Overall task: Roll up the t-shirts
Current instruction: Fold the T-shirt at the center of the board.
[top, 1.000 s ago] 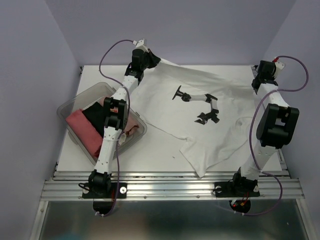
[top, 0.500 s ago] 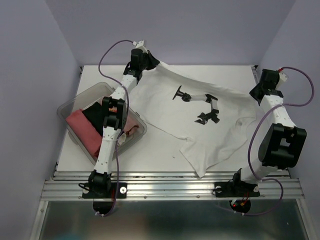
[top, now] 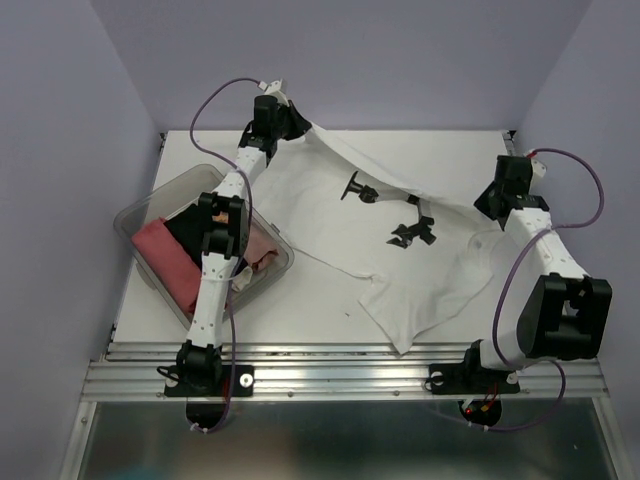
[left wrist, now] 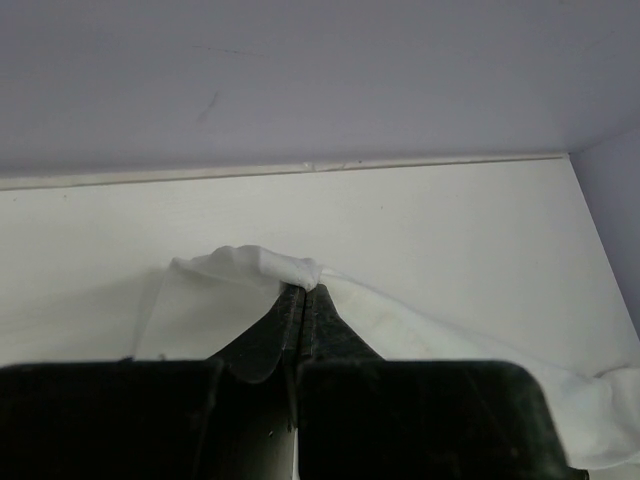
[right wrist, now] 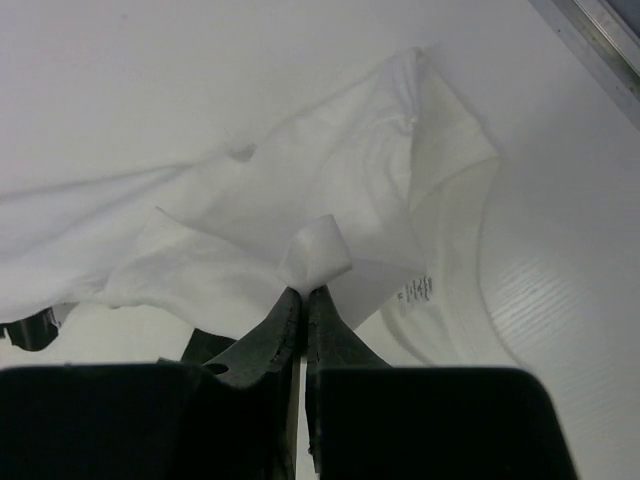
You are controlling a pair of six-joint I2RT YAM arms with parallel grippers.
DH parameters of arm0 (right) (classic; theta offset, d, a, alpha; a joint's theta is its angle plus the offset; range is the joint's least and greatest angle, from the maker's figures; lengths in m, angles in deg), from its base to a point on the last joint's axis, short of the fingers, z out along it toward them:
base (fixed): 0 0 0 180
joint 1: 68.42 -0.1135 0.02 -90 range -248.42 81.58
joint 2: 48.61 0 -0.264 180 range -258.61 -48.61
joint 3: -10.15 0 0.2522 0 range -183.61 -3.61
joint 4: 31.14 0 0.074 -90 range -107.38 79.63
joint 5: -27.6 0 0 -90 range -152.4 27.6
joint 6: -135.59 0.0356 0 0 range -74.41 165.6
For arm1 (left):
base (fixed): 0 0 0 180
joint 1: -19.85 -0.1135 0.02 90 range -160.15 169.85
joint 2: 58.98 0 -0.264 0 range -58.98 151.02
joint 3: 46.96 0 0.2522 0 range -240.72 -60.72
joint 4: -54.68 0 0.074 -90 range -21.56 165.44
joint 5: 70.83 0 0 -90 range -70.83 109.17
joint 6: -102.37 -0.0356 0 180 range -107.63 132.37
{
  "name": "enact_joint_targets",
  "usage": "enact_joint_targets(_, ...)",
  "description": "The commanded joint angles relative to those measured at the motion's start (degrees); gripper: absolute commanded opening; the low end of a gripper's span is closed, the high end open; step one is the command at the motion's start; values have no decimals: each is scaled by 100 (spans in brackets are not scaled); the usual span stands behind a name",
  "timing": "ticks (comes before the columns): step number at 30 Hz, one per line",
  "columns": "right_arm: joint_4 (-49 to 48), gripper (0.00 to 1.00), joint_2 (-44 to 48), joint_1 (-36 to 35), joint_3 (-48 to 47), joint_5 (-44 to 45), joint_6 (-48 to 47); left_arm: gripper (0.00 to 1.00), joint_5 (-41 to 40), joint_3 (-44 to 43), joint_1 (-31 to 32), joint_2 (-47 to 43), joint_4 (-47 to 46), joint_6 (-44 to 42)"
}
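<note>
Two end effectors logged, both pinching one garment.

1. White t-shirt (top: 400, 280): spread over centre and right of worktop (top: 300, 310). One edge is raised off the surface and drawn into a taut band running from far left to mid right. The lower part is left flat and creased, with a corner pointing toward the near edge. Neck label (right wrist: 418, 290), small w/ dark print, is seen inside the collar in the right wrist view.
2. Left end effector (top: 302, 122): held at the far-left corner, above the worktop. Fingers are pressed together on a bunched fold of the white t-shirt (left wrist: 250, 268), as seen in the left wrist view (left wrist: 303, 292).
3. Right end effector (top: 483, 207): held at mid right. Fingers are closed on a small tab of the same cloth (right wrist: 340, 180), per the right wrist view (right wrist: 303, 293).
4. Clear tub (top: 130, 215): set at the left side, partly beneath the left arm. Salmon-pink shirt (top: 165, 262) and black shirt (top: 190, 225) are kept inside.
5. Dark-and-white item (top: 410, 232): seen at the shirt's middle, partly covered by the raised edge. Print or loose object: cannot be told.
</note>
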State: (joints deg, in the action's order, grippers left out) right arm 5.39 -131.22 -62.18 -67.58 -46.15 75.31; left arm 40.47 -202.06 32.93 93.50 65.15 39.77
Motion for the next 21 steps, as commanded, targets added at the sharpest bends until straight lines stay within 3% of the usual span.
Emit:
enact_joint_targets(1, 132, 1, 298, -53, 156, 142, 140, 0, 50, -43, -122, -597, -5, -279)
enact_joint_targets(14, 483, 1, 860, -53, 674, -227, 333, 0, -47, -166, -201, -395, 320, -612)
enact_joint_targets(21, 554, 1, 957, -53, 771, -324, 360, 0, -91, 203, -201, -536, 504, -718)
